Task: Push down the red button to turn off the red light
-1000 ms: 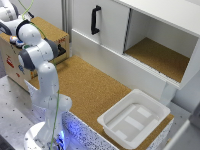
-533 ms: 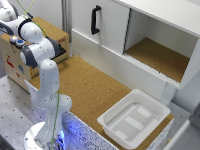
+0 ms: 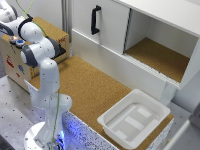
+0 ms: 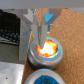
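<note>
In the wrist view the red button [image 4: 46, 49] glows orange-red in its round grey housing, so its light is on. My gripper [image 4: 39, 41] is shut, with its fingers [image 4: 38, 30] pressed together and their tips right over the lit button's near edge; I cannot tell whether they touch it. A blue button [image 4: 47, 78] sits beside it. In the exterior view the arm [image 3: 37, 47] bends over the wooden box [image 3: 15, 65] at the exterior view's left, hiding the red button and the fingertips.
A white cabinet [image 3: 150, 35] with a black handle [image 3: 95, 20] and an open compartment stands at the back. A white tray [image 3: 132, 120] lies on the cork tabletop [image 3: 90, 85] at the exterior view's right. A black keyboard-like object [image 4: 10, 34] lies near the buttons.
The arm's upper links have shifted slightly over the wooden box. Nothing else has moved.
</note>
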`<control>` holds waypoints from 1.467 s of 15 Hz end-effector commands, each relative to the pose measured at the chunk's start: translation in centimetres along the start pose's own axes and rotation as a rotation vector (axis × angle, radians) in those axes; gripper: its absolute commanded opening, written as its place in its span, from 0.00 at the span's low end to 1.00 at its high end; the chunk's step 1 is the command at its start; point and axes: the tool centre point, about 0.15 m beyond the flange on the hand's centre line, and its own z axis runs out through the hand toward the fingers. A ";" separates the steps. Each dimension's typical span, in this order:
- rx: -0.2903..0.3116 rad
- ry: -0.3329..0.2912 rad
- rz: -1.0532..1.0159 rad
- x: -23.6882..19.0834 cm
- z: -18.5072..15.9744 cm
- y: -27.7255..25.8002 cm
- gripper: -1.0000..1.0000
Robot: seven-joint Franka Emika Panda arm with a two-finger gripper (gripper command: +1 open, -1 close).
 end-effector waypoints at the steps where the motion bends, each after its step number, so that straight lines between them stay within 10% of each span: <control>1: 0.058 -0.125 0.007 3.1 -1.0 1.8 0.00; 11: 0.078 -0.188 0.049 3.5 4.0 2.2 0.00; 16: 0.074 -0.117 0.076 2.6 -1.8 3.4 0.00; 17: 0.069 -0.104 0.101 2.3 -3.1 4.1 1.00; 22: 0.058 -0.104 0.135 0.4 -4.7 4.5 1.00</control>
